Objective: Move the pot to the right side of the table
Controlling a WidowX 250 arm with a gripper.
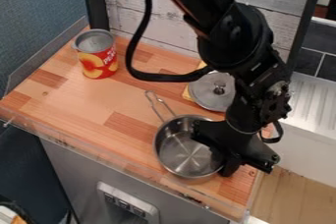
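The black gripper (pixel 223 161) hangs over the right side of the steel pot (pixel 182 156), hiding part of its rim. Its fingertips are partly hidden, and whether they hold the rim cannot be told. The pot sits upright near the front right edge of the wooden table (pixel 85 105), its wire handle pointing up and left toward the back.
A metal lid (pixel 213 92) lies on something yellow behind the pot. A red and yellow can (pixel 97 56) stands at the back left. A clear low barrier (pixel 118 156) runs along the left edge, and a white ribbed drainboard (pixel 312 102) lies to the right.
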